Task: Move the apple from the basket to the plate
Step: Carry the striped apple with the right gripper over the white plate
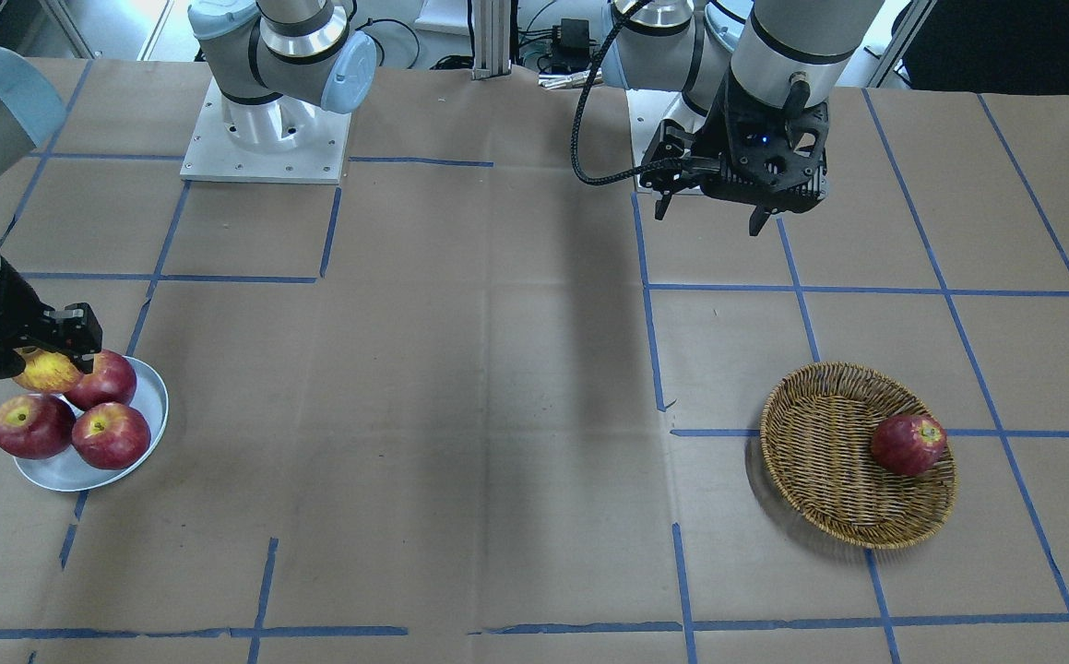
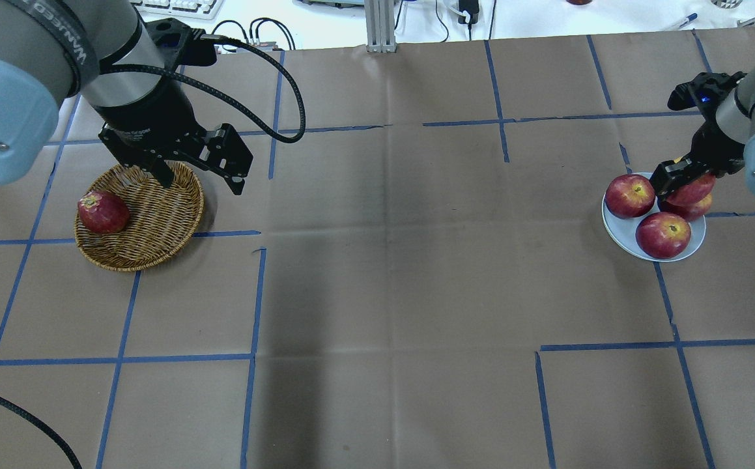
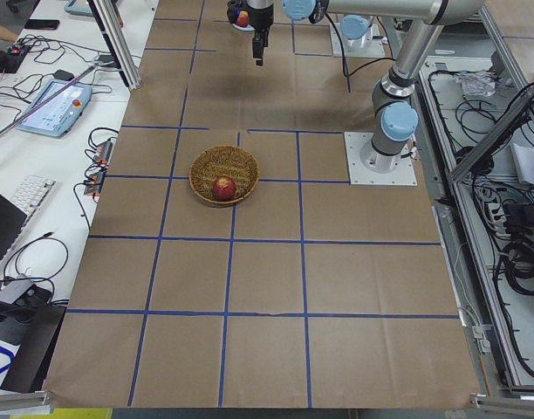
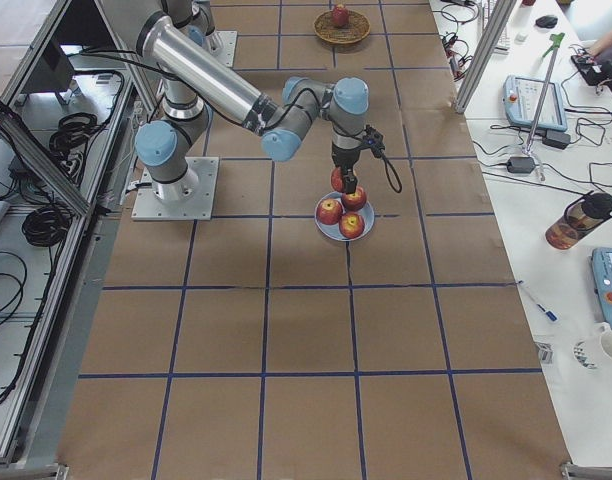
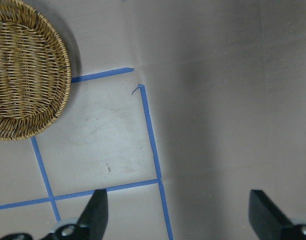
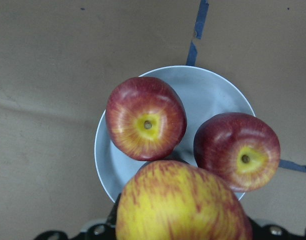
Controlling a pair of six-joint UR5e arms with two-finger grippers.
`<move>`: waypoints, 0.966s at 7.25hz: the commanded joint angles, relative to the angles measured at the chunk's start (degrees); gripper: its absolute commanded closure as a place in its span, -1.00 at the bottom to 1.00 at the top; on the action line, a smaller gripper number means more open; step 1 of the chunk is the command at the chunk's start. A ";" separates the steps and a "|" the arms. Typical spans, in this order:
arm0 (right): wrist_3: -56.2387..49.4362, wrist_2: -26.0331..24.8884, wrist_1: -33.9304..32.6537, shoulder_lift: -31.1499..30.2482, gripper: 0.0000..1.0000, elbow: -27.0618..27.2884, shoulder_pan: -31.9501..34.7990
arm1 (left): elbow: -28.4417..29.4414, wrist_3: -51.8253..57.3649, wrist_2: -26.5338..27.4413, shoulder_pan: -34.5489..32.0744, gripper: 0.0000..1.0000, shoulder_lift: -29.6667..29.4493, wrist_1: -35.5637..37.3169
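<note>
My right gripper (image 1: 59, 355) is shut on the apple (image 1: 43, 373), red streaked with much yellow, and holds it just above the back of the pale plate (image 1: 82, 475). The right wrist view shows the apple (image 6: 180, 205) large at the bottom, over the plate (image 6: 208, 95). Three dark red apples lie on the plate (image 2: 618, 228); the held apple (image 2: 695, 190) sits over one of them. The wicker basket (image 2: 156, 221) holds one dark red apple (image 2: 103, 212). My left gripper (image 2: 202, 184) is open and empty, raised beside the basket's rim.
Dark red apples (image 1: 33, 426) (image 1: 111, 435) (image 1: 102, 380) fill most of the plate. Brown paper with blue tape lines covers the table (image 1: 497, 415). The arm bases (image 1: 262, 138) stand at the robot's side of the table. The left wrist view shows the basket edge (image 5: 23, 75).
</note>
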 commanded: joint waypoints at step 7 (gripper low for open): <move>-1.10 -0.98 -5.08 5.85 -0.28 0.12 -0.49 | 0.00 -0.44 -0.23 0.01 -0.98 -0.11 0.00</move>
